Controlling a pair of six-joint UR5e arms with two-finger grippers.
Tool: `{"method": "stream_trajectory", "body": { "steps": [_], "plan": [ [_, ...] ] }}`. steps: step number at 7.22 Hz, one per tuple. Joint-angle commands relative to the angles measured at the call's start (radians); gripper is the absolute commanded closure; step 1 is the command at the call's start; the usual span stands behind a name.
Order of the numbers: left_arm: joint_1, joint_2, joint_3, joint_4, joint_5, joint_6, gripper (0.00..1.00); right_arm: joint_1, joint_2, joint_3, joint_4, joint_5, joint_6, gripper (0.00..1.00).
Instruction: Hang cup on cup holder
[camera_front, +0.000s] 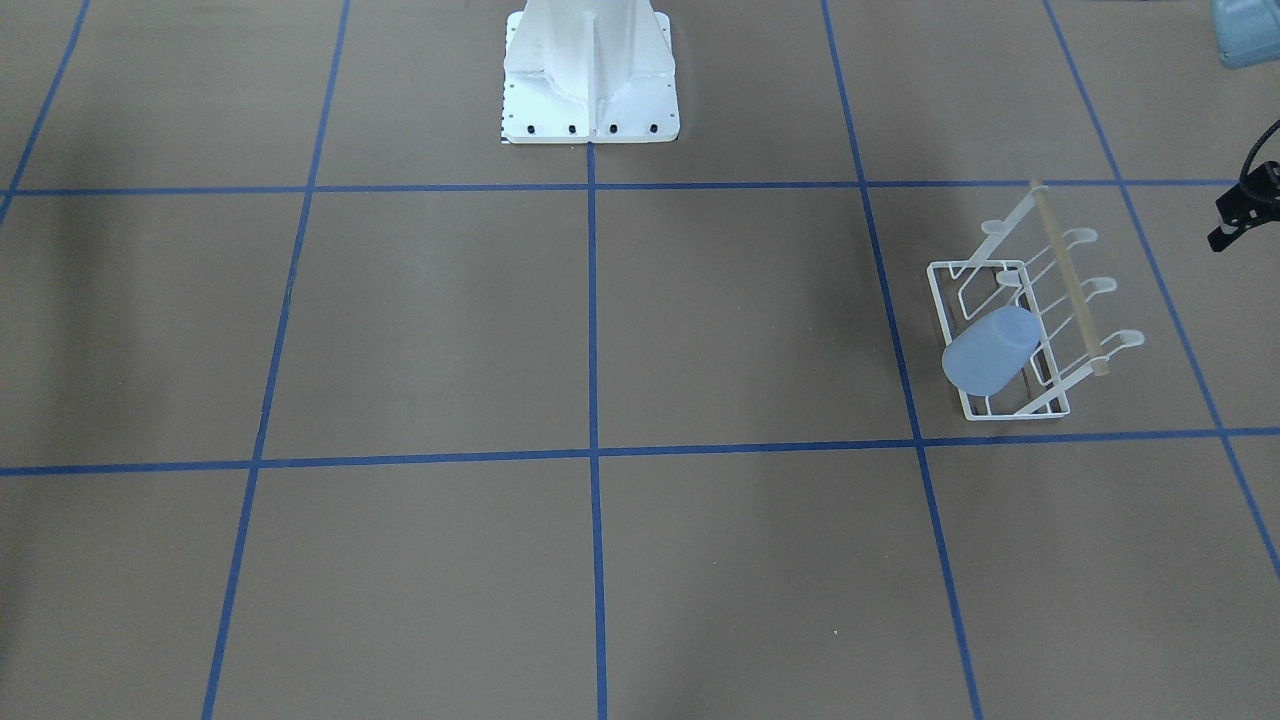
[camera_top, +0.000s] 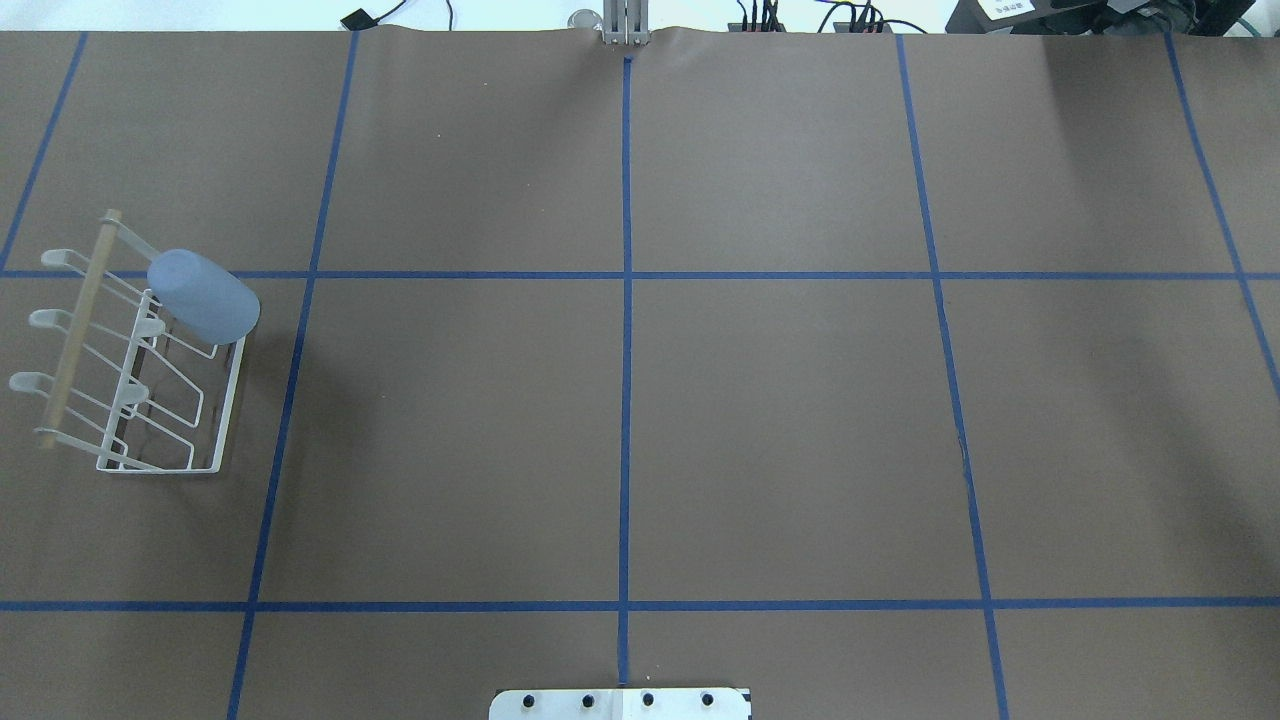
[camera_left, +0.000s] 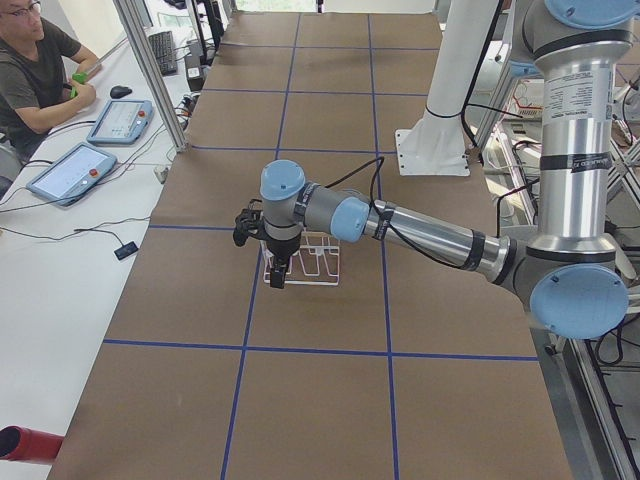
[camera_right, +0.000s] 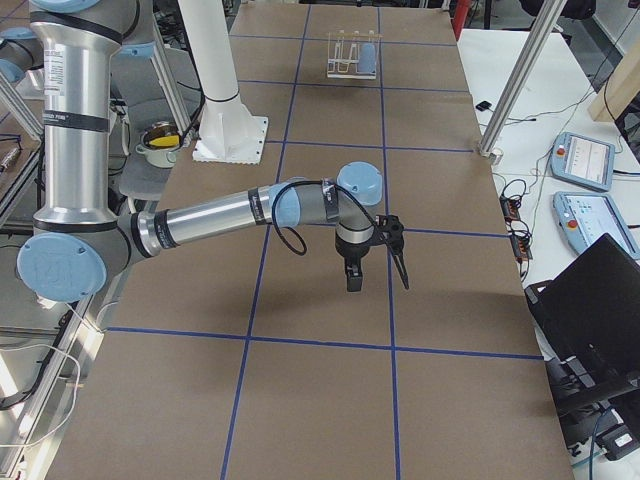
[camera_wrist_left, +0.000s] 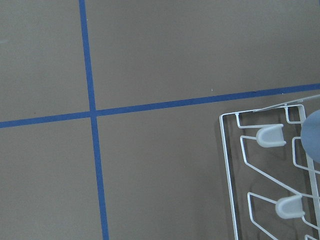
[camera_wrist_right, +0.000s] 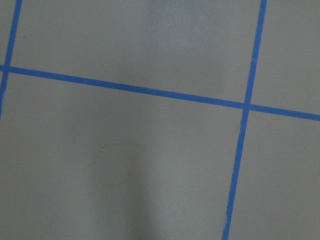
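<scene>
You'll find the cup (camera_top: 205, 297) hung on the cup holder (camera_top: 78, 330), on the prong farthest from the robot in the row facing the middle of the table (camera_top: 780, 430). Its long axis slants: one end lies near the wooden top bar, the other leans out over the edge of the base frame. You cannot tell which end is the mouth. Your left arm stretches out low, forearm near level, with the left gripper (camera_left: 278, 274) pointing down near the cup holder. The right arm reaches likewise, its right gripper (camera_right: 378, 280) pointing down over the table, well apart from the cup holder. The right gripper's fingers are spread wide; whether the left gripper's fingers are spread or pressed together cannot be told.
</scene>
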Motion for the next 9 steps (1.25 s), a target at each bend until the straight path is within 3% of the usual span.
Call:
{"method": "stream_trajectory", "body": {
  "steps": [1,3,5,7,9],
  "plan": [
    [0.000,0.003,-0.002,0.003,0.049,-0.005,0.02,0.000,-0.002,-0.004,0.001,-0.001,0.002,0.00],
    [0.001,0.011,0.007,0.009,0.029,-0.013,0.02,-0.002,-0.001,-0.007,0.001,0.005,0.004,0.00],
    [0.000,0.006,0.000,-0.004,-0.013,-0.200,0.02,-0.002,0.001,-0.002,0.001,0.004,0.004,0.00],
    [0.000,0.046,0.001,-0.116,0.006,-0.208,0.02,-0.002,0.005,-0.002,0.001,0.000,0.002,0.00],
    [0.001,0.036,0.029,-0.118,-0.084,-0.206,0.02,-0.002,0.009,-0.004,0.001,-0.001,0.002,0.00]
  ]
}}
